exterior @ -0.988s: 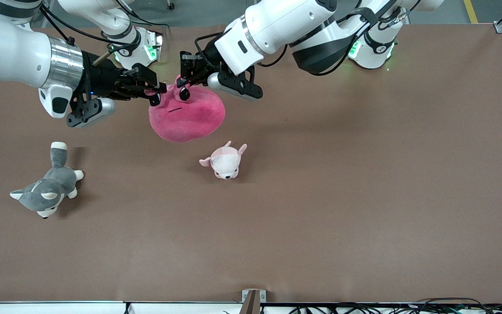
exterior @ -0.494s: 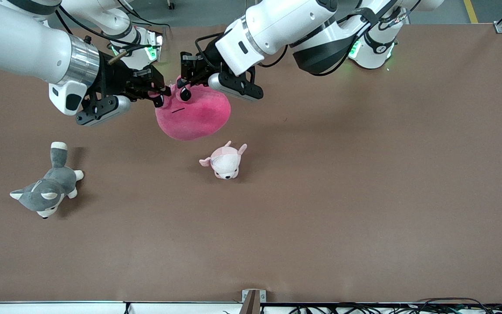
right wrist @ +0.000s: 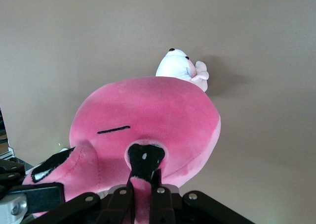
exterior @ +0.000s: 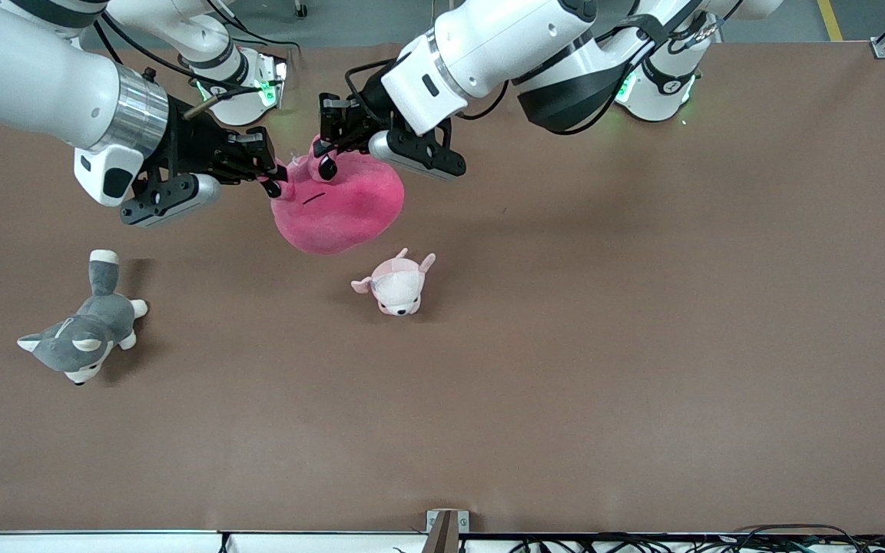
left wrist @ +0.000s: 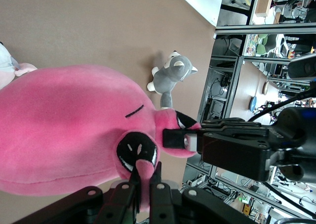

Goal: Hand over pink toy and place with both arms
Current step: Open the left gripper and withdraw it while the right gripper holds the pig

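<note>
Handover is at its shared-grip stage, as I judge it; the pink toy (exterior: 337, 203) hangs above the bench (exterior: 642, 346), up near the arms' bases and toward the right arm's end, with its body drooping below the two eye bumps; the left gripper (exterior: 325, 157) is pinched tight on one eye bump, and the right gripper (exterior: 276, 180) is pinched on the other, so both hold the plush at once. To do this step well, one gripper should let go only when the other's pinch is firm; plush compresses and a thin fold can slip out. The releasing gripper should spread fully and draw straight away from its bump, not sideways, to avoid dragging the fabric. The holding arm should expect the heavy body to swing, and carry it clear of the small pink-and-white plush (exterior: 396, 284) lying nearer the front camera; the grey husky (exterior: 81, 330) lies well apart.
</note>
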